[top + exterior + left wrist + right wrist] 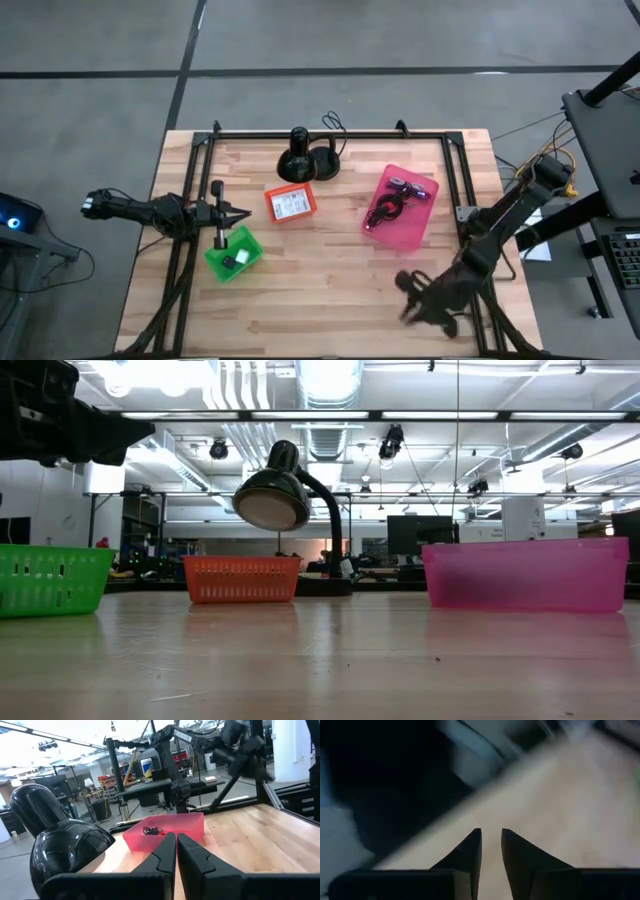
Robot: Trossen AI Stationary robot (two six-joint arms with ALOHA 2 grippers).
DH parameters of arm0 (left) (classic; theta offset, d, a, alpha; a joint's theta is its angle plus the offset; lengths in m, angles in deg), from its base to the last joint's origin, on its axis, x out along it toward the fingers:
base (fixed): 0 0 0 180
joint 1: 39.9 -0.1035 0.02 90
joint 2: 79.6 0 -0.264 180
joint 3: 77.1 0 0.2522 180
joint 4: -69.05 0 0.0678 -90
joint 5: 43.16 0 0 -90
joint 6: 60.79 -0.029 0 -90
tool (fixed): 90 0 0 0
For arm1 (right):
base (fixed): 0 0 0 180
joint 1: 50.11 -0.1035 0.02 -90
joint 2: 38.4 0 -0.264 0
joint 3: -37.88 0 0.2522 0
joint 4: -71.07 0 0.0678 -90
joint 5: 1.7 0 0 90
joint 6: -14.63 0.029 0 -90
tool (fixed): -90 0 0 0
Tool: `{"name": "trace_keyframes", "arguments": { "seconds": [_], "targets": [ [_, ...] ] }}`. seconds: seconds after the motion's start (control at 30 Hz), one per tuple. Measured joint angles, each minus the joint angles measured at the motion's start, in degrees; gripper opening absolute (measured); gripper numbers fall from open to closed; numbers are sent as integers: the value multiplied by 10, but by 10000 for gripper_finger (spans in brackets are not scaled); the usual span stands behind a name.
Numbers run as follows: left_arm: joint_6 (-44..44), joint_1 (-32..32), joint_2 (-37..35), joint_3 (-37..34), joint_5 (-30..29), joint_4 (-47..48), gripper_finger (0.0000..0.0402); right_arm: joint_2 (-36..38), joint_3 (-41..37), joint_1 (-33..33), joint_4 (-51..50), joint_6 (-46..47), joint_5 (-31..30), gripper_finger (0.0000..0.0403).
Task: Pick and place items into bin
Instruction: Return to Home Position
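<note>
The items lie in three bins. The pink bin (pixel 412 232) holds a black coiled cable (pixel 384 210) and a purple strap (pixel 408 186). A white printed card (pixel 291 205) lies in the orange bin (pixel 272 192). In the green bin (pixel 250 262) are a tiny black cube (pixel 230 261) and a small pale piece (pixel 243 257). My left gripper (pixel 243 213) is shut and level, just past the green bin's far edge, holding nothing. My right gripper (pixel 408 298) hovers over bare wood near the table's front right, blurred. Its fingers stand slightly apart (pixel 491 842) with nothing between them.
A black desk lamp (pixel 300 155) with a round base and a cord stands at the far middle, and it fills the left of the left wrist view (pixel 55 845). A black metal frame (pixel 330 133) runs along the table's far edge and sides. Bare wood lies along the front.
</note>
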Motion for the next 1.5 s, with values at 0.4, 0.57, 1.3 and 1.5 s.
{"name": "trace_keyframes", "arguments": {
  "seconds": [0.4,0.57,1.3,1.5],
  "targets": [
    [1,0,6,-1,0,1,1,159,-199,233,322,-214,58,42],
    [1,0,7,-1,0,1,1,239,-264,376,351,-189,36,38],
    [49,0,4,-2,-9,7,1,749,-377,433,30,-114,37,38],
    [104,0,0,-2,14,30,1,737,-409,435,60,-80,38,27]
  ]
}}
